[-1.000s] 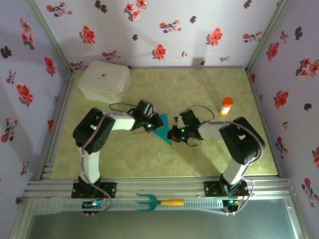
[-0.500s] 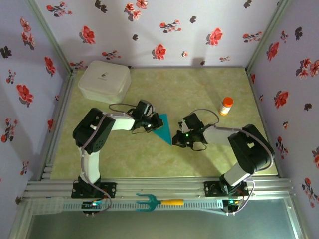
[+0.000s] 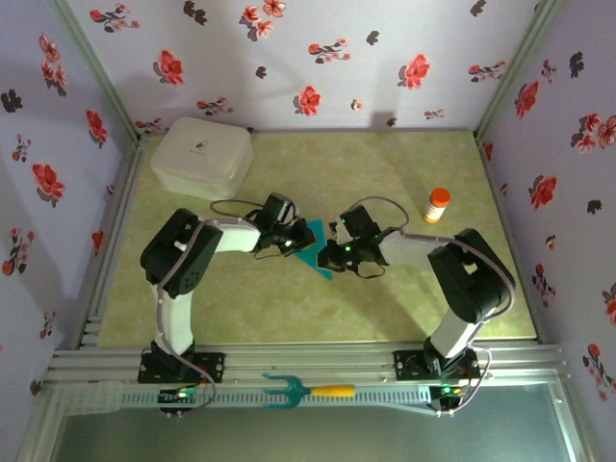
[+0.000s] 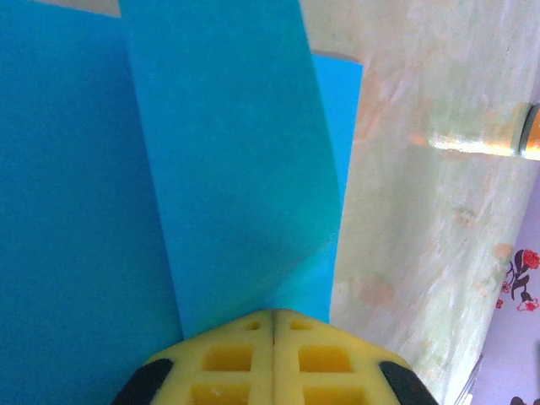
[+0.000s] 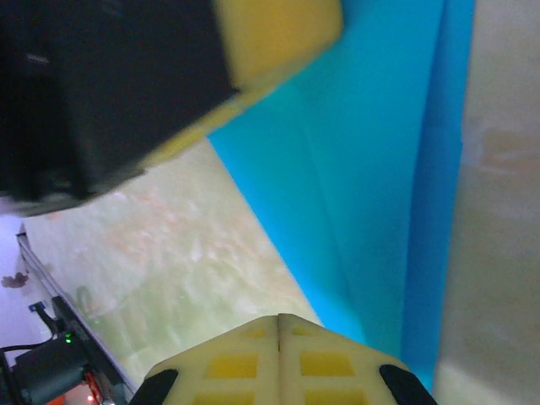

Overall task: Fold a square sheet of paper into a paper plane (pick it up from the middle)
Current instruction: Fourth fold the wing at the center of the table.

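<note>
The teal-blue paper (image 3: 314,248) lies folded on the green table between my two grippers, as a narrow pointed shape with overlapping flaps. My left gripper (image 3: 295,240) is shut, and its yellow fingertips (image 4: 253,325) rest on top of the paper (image 4: 211,152), with a folded flap running away from them. My right gripper (image 3: 332,254) is also shut, its tip (image 5: 278,317) at the paper's near edge beside a lengthwise crease (image 5: 371,194). The left gripper's yellow finger (image 5: 274,34) and black body show at the top left of the right wrist view. Nothing shows between either pair of jaws.
A white lidded box (image 3: 200,157) stands at the back left. An orange pill bottle (image 3: 437,204) stands behind the right arm, also seen as bottle (image 4: 481,139). A teal fork-shaped tool with a yellow handle (image 3: 306,390) lies on the front rail.
The right gripper drew back towards the near right half a second ago, then came forward and left to the paper's edge. The left arm has stayed put.
</note>
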You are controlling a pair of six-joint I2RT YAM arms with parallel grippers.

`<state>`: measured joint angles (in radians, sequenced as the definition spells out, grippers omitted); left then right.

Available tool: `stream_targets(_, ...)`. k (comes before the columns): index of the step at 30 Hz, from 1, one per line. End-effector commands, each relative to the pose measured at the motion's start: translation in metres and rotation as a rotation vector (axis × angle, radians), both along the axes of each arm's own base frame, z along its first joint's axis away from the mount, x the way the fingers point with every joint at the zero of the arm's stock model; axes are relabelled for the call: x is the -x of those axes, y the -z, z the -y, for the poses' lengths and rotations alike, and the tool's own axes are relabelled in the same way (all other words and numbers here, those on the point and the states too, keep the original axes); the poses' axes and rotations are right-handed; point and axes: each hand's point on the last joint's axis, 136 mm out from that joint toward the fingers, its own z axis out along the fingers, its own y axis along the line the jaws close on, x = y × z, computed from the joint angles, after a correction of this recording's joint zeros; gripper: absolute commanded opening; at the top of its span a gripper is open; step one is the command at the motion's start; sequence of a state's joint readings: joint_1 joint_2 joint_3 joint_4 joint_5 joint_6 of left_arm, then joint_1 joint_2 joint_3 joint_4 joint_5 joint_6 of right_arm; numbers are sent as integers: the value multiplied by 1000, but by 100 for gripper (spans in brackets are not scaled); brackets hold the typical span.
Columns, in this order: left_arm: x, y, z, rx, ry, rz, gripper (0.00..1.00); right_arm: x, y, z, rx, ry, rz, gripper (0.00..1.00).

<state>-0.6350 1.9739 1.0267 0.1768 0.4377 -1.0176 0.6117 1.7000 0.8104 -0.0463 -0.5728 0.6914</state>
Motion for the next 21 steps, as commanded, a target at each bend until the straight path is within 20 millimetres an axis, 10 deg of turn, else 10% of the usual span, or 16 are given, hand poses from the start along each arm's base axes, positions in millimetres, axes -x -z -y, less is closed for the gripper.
stream_targets(1,6,22,-14,-80,-18,-39,0,3,6,1,11,-1,-13,5)
stream_targets(21,6,23,-15,-84,-21,-40,0,29,28,32,16,75,-72,6)
